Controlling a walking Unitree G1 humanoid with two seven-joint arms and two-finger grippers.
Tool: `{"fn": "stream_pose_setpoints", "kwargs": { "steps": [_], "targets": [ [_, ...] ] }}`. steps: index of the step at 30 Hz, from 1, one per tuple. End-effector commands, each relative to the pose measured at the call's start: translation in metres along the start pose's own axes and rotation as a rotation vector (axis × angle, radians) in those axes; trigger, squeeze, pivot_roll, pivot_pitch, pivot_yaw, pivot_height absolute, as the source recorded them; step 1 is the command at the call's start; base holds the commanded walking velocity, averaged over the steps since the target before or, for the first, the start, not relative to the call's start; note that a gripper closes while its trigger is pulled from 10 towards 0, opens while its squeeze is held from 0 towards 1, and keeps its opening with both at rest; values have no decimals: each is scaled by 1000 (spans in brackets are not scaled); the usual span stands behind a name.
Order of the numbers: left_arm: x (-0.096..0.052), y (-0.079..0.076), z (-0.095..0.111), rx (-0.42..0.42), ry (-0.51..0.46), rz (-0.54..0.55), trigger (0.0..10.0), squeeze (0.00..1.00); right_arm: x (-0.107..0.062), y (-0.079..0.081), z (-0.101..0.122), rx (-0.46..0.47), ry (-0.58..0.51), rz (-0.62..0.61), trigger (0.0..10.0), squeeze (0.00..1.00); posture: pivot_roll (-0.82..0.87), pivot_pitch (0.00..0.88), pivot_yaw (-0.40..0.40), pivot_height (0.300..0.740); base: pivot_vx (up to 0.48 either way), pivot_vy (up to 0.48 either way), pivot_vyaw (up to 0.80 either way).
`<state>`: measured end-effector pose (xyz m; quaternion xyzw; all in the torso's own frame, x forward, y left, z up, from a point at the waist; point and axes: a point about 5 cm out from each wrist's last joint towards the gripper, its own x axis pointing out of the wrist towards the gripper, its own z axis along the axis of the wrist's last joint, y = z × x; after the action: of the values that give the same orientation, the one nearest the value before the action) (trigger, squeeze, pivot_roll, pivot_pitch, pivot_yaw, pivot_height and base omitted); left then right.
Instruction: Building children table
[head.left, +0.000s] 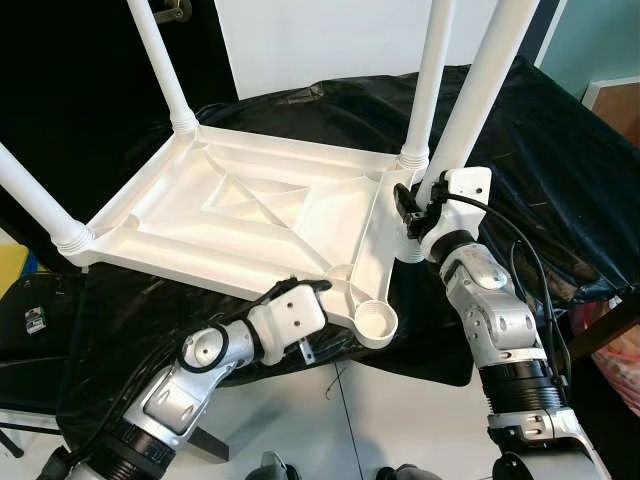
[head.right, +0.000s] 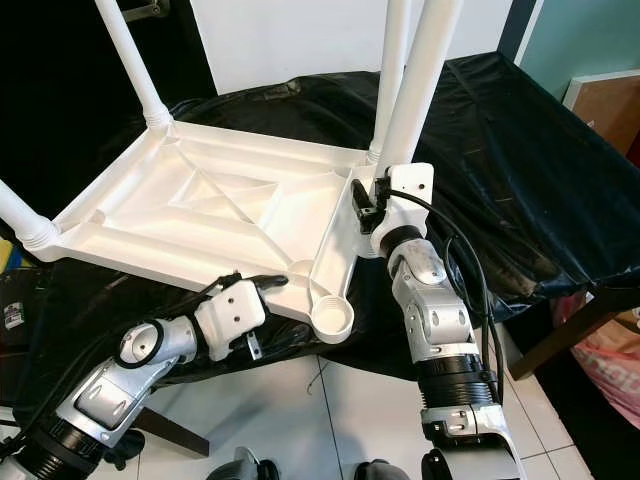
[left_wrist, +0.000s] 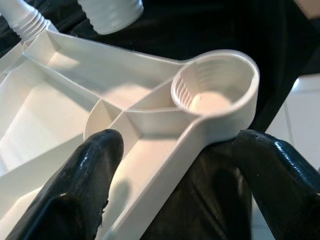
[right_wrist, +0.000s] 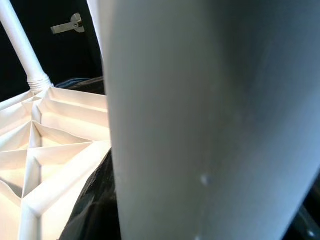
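The white plastic table top (head.left: 250, 215) lies upside down on a black-covered surface. Three white legs stand in its corners: far left (head.left: 160, 60), near left (head.left: 30, 200) and far right (head.left: 432, 80). The near right socket (head.left: 375, 322) holds no leg. My right gripper (head.left: 412, 208) is shut on a fourth, loose leg (head.left: 485, 80), held upright beside the far right corner. Its threaded end (left_wrist: 110, 12) hangs just off the table's edge. My left gripper (left_wrist: 175, 165) is open, its fingers (left_wrist: 85, 175) straddling the rim close to the socket (left_wrist: 212, 95).
Black plastic sheeting (head.left: 540, 150) covers the work surface, whose front edge drops to a white tiled floor (head.left: 380, 420). A dark bag (head.left: 35, 320) sits low at the left. A pink bag (head.left: 620, 360) and a cardboard box (head.left: 615, 100) are at the right.
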<state>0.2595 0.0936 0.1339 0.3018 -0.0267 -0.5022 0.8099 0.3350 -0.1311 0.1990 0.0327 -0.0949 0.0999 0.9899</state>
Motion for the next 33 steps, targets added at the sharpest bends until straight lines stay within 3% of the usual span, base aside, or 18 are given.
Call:
{"fn": "stream_pose_setpoints", "kwargs": {
  "steps": [1,8,9,11,12,18,21,27,33],
  "targets": [
    [1,-3,-10,48,57,-22,10000,0,0,0,3,-9,-20,3,10000,0,-4,96,17,740,0,0,0],
    [8,8,-24,134,180,35,10000,0,1,0,3,-10,-18,2,10000,0,-4,95,13,740,0,0,0],
    [12,16,-27,166,218,81,10000,0,2,1,3,-9,-17,4,10000,0,-4,95,12,740,0,0,0],
    [12,16,-27,166,218,81,10000,0,2,1,3,-9,-17,4,10000,0,-4,95,12,740,0,0,0],
    [17,26,-28,171,238,130,10000,0,3,2,3,-8,-17,6,10000,0,-6,93,12,740,0,0,0],
    [42,60,-9,107,182,318,10000,0,3,2,4,-5,-21,4,10000,0,-15,90,18,740,0,0,0],
    [46,63,-7,106,180,334,10000,0,3,2,4,-4,-22,3,10000,0,-15,90,18,740,0,0,0],
    [67,76,7,108,154,390,10000,0,1,1,5,-5,-28,-7,10000,0,-36,90,30,740,0,0,0],
    [68,74,8,100,138,375,10000,0,-4,1,4,-14,-33,8,10000,0,-42,93,34,740,0,0,0]
  ]
}}
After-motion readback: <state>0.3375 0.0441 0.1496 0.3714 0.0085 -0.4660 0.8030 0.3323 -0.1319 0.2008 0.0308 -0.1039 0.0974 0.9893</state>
